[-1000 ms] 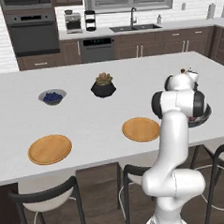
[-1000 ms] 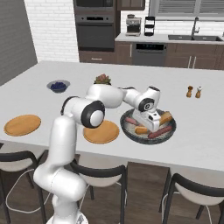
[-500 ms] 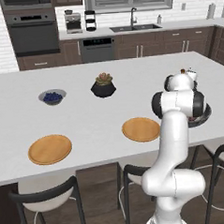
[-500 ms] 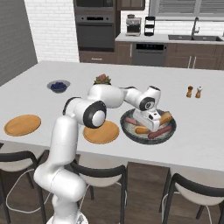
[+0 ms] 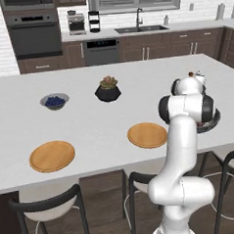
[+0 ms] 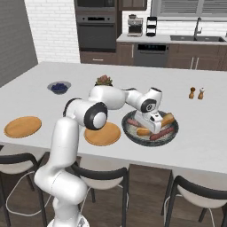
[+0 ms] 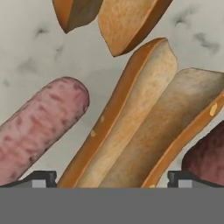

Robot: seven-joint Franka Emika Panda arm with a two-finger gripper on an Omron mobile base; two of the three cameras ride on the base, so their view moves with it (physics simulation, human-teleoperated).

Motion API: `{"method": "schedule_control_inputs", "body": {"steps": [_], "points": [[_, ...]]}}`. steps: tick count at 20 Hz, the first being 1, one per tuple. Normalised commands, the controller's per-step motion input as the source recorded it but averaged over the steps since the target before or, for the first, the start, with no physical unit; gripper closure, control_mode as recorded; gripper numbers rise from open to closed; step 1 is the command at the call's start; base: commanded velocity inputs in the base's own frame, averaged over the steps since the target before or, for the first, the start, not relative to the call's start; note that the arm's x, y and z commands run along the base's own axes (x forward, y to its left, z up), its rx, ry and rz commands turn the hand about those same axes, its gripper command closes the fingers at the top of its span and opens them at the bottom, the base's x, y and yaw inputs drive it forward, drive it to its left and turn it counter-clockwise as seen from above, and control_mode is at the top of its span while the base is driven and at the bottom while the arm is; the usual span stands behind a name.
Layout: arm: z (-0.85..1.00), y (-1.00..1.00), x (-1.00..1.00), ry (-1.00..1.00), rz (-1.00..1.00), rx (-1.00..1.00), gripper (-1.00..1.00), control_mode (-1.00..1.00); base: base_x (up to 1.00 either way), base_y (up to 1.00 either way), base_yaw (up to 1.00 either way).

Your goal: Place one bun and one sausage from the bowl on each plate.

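Gripper [image 6: 154, 127] down in bowl [image 6: 171, 131], jaws spread fully wide, nothing gripped. Split tan bun [image 7: 144, 131], matte crumb, lies between fingertips [image 7: 40, 178]. Mottled pink sausage [image 7: 39, 124] beside it — second, darker sausage [image 7: 209, 155] opposite. Flat wooden plates [image 6: 103, 133] [image 6: 22, 126] bare on white counter [image 6: 66, 106].

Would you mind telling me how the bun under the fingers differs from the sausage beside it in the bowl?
In the hand view, the bun is tan, split lengthwise into two open halves, and lies between the open fingers. The sausage is mottled reddish-pink, whole and rounded, and lies off to one side of the bun. The bun looks wider than the sausage. Both lie slanted the same way on the bowl's pale speckled inside.
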Motion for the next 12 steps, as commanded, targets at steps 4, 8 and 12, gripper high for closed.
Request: {"method": "schedule_control_inputs", "body": {"steps": [4, 8, 12], "points": [[0.01, 0.08, 0.0, -0.04, -0.01, 0.0, 1.0, -1.0, 0.0, 0.0, 0.0], [0.36, 0.16, -0.3, -0.07, 0.0, -0.01, 1.0, -1.0, 0.0, 0.0, 0.0], [0.87, 0.54, -0.3, -0.03, 0.0, -0.18, 1.0, -1.0, 0.0, 0.0, 0.0]]}}
